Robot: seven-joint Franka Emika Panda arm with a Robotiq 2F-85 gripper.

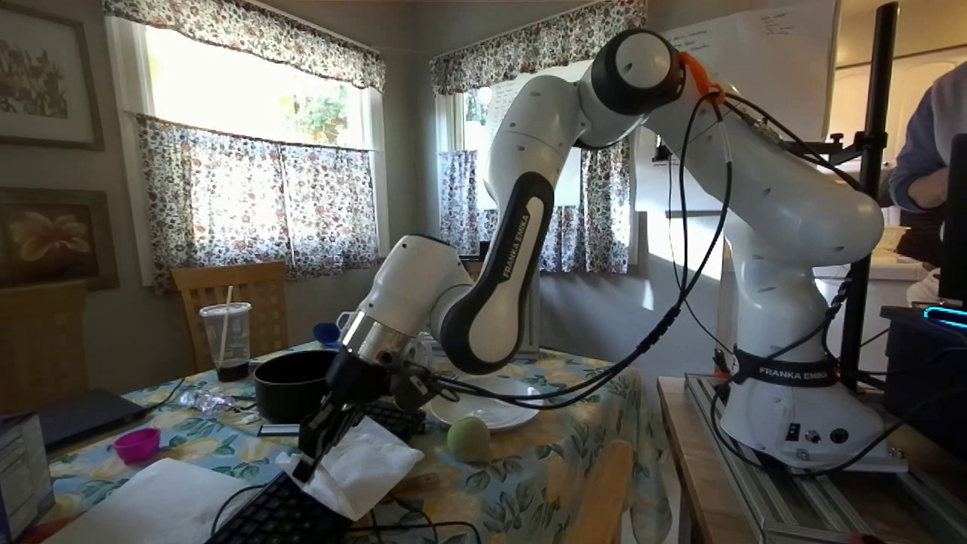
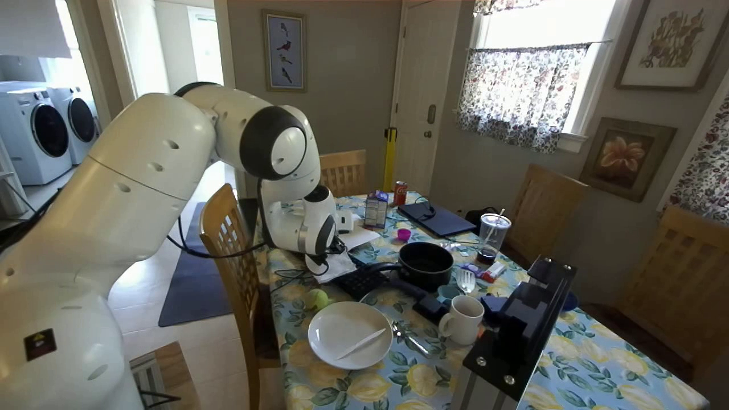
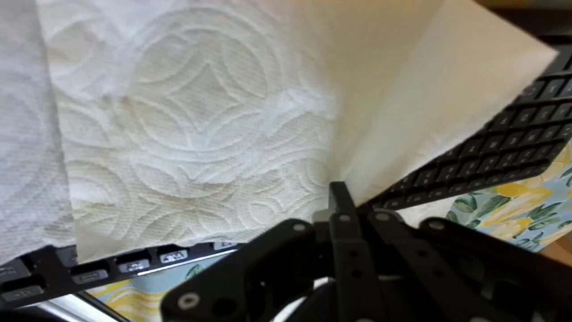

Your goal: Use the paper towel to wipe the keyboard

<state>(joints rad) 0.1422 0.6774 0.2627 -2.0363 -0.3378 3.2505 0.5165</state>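
The white paper towel (image 1: pixel 370 462) lies draped over the black keyboard (image 1: pixel 276 517). Both also show in an exterior view, the towel (image 2: pixel 335 266) at the arm's end and the keyboard (image 2: pixel 360 283) partly under it. In the wrist view the towel (image 3: pixel 201 112) fills much of the picture, with keys of the keyboard (image 3: pixel 514 138) showing at right and lower left. My gripper (image 3: pixel 351 197) points down at the keyboard, its fingers close together on a pinched fold of the towel. In an exterior view the gripper (image 1: pixel 304 467) is at the towel's left edge. The middle of the keyboard is hidden.
A black pan (image 2: pixel 426 265) stands beside the keyboard, its handle reaching toward it. A white plate (image 2: pixel 350 335) and a round green object (image 1: pixel 468 440) are close by. A white sheet (image 1: pixel 155 506), a pink cup (image 1: pixel 137 446) and a mug (image 2: pixel 462 320) are on the table.
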